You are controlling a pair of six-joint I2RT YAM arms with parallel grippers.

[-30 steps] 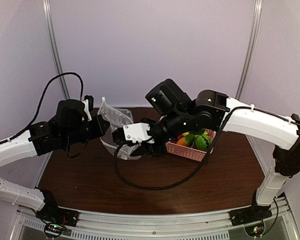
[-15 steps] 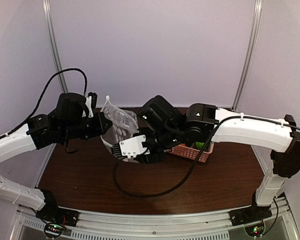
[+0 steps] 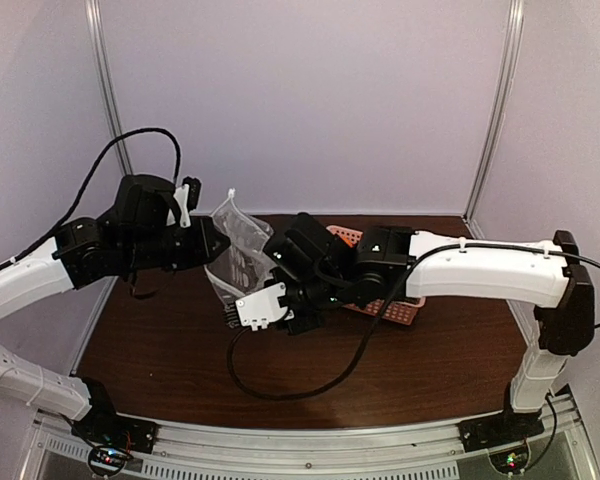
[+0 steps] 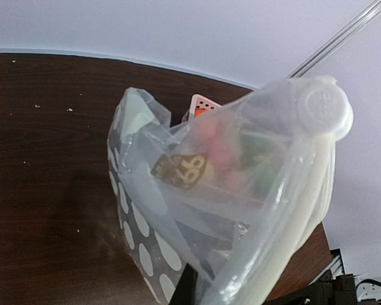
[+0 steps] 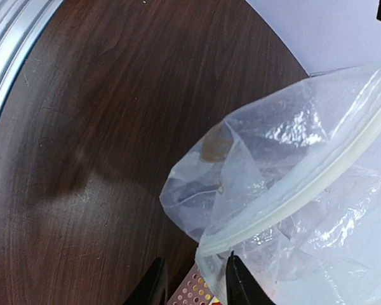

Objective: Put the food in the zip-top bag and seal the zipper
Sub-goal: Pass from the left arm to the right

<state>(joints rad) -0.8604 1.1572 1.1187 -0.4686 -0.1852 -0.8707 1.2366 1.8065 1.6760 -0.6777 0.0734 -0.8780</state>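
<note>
While zip-top bag hangs, zipper lies just beyond right fingers.

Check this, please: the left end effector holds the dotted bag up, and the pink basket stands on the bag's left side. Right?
Not quite: the left end effector holds the zip-top bag up, but the pink basket stands on its right side, as the top view shows.

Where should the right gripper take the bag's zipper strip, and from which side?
Pinch the zipper strip at its low end, just ahead of the right gripper, coming in across it. The ridge is thicker than the loose film, and the left gripper holding the bag up likely pulls it taut.
</note>
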